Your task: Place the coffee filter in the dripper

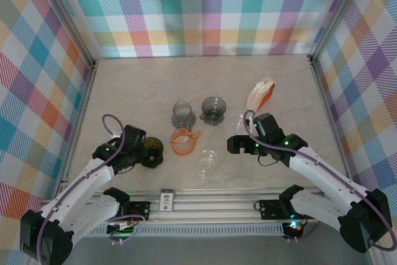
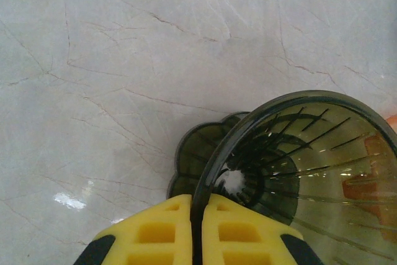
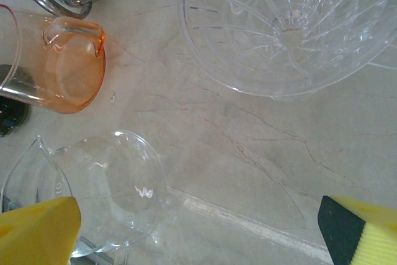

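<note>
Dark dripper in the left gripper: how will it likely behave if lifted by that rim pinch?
Probably rigid: the dark dripper looks like ribbed moulded plastic, so its rim should keep shape in the left gripper. Likely light, given thin walls. Pinched at one edge only, it may tilt, and the glossy wall could slip.

table [image 1: 142, 85] | back-left jug [image 1: 183, 114] sits left of back-right dripper [image 1: 213, 110], near it | handled jug [image 1: 183, 141] lies just before back-left jug | near vessel [image 1: 208, 162], perhaps a jug, lies before and right of handled jug | leftmost dripper [image 1: 152, 152] lies left of handled jug, rim between the fingers of left gripper [image 1: 141, 151] | filter stack [image 1: 260, 93] stands at right, behind right gripper [image 1: 231, 144]
</note>
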